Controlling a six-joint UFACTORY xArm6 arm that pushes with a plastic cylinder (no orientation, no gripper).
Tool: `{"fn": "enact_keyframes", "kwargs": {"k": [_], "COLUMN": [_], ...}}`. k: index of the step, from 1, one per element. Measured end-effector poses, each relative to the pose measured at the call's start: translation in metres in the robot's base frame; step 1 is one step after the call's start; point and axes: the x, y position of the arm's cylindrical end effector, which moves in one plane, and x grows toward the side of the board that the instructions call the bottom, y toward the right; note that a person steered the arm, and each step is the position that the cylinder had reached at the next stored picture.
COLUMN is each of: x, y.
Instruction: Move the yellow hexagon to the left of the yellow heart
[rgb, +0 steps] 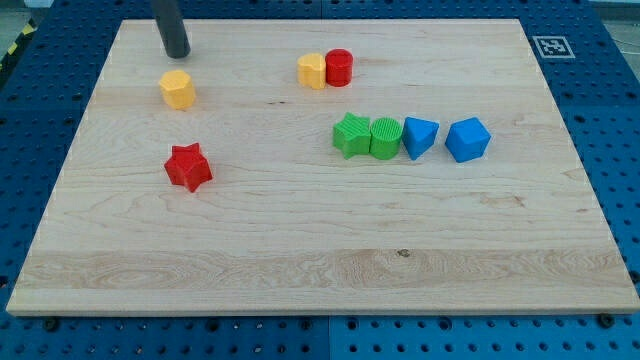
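- Wooden table (300, 250) on a blue perforated base, filling nearly the whole view; bare wood across the lower half.
- Dark rod entering from the view's top, with my tip (177, 55) resting on the table near the top-left corner. No pincer on this rig, so nothing to say about jaws apart or together; only a plain rod end.
- Row of four blocks right of centre: green star-like block (351, 135) touching green ribbed block (385, 137), then blue triangular block (419, 137) just beside, then blue cube-like block (467, 139) a little apart.
- Red star (188, 167) alone at the left, below the task's block.
- Red cylinder (339, 68) near the top, touching the yellow block taken here for the yellow heart (312, 71); shape not fully clear at this size.
- Yellow hexagon (177, 89) at the upper left, just below my tip, apart from it, not touching. Well apart from the yellow heart, which lies toward the view's right and slightly higher.
- Key relation: hexagon already on the left side of the heart, but far. Tip sitting above the hexagon, so a push from here would probably send it downward, toward the red star. Better, as a judgement, to come round to the hexagon's left face and push rightward, stopping short of the heart.
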Motion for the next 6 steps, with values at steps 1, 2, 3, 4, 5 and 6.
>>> {"fn": "enact_keyframes", "kwargs": {"k": [1,2,3,4,5,6], "x": [0.004,0.019,0.045,0.069,0.092,0.098], "y": [-0.019,-0.03,-0.03,-0.029,-0.012,0.01]}}
